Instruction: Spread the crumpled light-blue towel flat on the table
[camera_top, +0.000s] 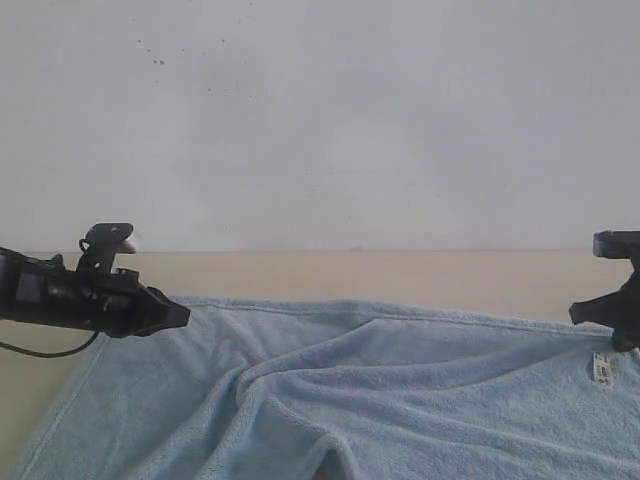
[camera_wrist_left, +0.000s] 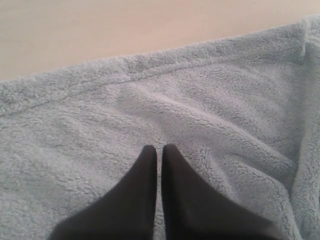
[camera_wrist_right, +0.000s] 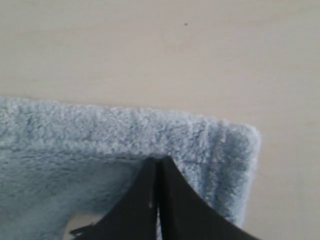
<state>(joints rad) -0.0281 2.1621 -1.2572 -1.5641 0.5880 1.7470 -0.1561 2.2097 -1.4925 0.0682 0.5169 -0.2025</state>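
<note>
- Two broad folds (camera_top: 300, 385) are running across the near part of the towel (camera_top: 430, 425). It is lying opened out on the table (camera_top: 420, 275) and filling the lower part of the exterior view. The cloth is not lying fully flat, as soft ridges are fanning from the near middle toward its far corners.
- One small white tag (camera_top: 602, 369) is showing near the towel's right edge, just nearer than the right gripper (camera_top: 577, 312).
- Further back on the left, the left gripper (camera_top: 184, 316) is hanging at the towel's far left corner. Its two dark fingers (camera_wrist_left: 135, 200) are pressing together, leaving only a thin slit. In its wrist view the tips are pointing at fluffy cloth a little inside the hem (camera_wrist_left: 150, 67). Whether they are touching it cannot be told.
- On the right, the right gripper is sitting at the far right corner with its fingers closed tight. Its wrist view is showing the tips just inside the stitched edge, beside the towel's rounded corner. Contact cannot be told there either.
- Beyond the towel's far edge, a strip of bare beige table is stretching across.
- Farthest back, a white wall (camera_top: 350, 130) is rising, carrying a few dark specks (camera_top: 155, 58).
</note>
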